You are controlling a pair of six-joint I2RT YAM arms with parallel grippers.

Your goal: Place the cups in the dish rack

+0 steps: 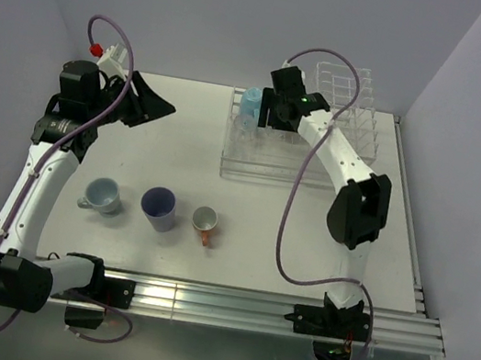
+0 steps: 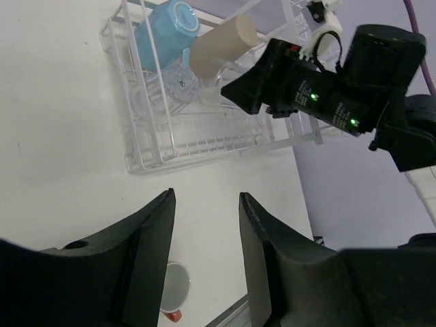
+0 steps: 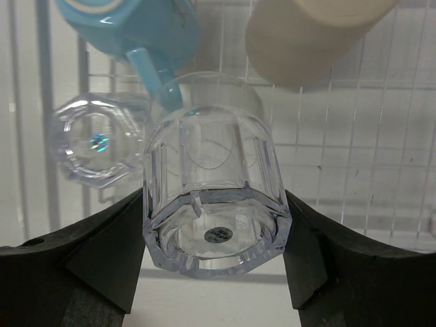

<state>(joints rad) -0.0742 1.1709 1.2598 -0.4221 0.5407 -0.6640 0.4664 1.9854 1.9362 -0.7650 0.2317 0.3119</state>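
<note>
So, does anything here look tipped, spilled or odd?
Nothing stands out. The right claw holds a clear glass bottom-up at the dish rack, matching the light blue mug and tan cup already there. Nothing looks spilled or broken.

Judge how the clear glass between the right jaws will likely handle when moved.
The clear glass looks rigid and probably slippery: smooth, glossy facets pinched only at its sides. Likely fragile if knocked against the dish rack bars.
</note>
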